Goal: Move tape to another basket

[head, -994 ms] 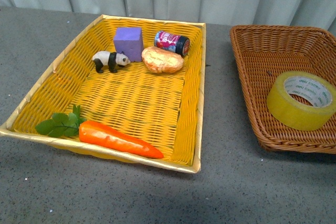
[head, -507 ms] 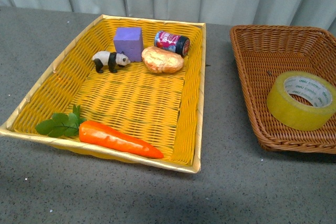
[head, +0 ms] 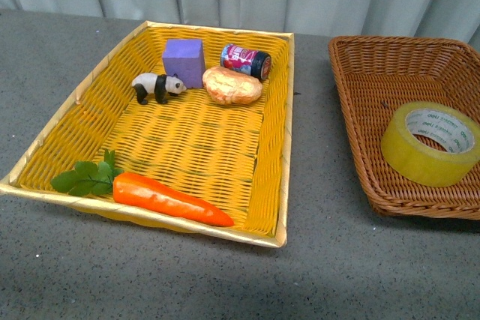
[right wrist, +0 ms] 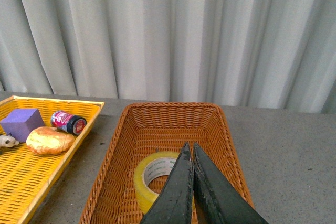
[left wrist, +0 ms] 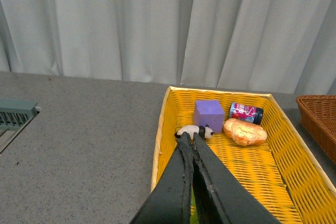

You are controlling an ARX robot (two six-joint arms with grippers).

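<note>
Desk [head: 45,43] of grey speckled surface fills the front frame, curtain along the top. Yellow basket [head: 281,148] sits centre-left, holding a carrot [head: 171,198] at lower left, a purple block [head: 184,60], a bread roll [head: 232,85], a small can [head: 246,60] and a toy panda [head: 157,85] toward the top. Brown wicker basket [head: 352,110] at right edge holds the tape [head: 430,143], lying flat. Left gripper [left wrist: 191,142] and right gripper [right wrist: 189,150] show jaws pressed together, holding nothing.
</note>
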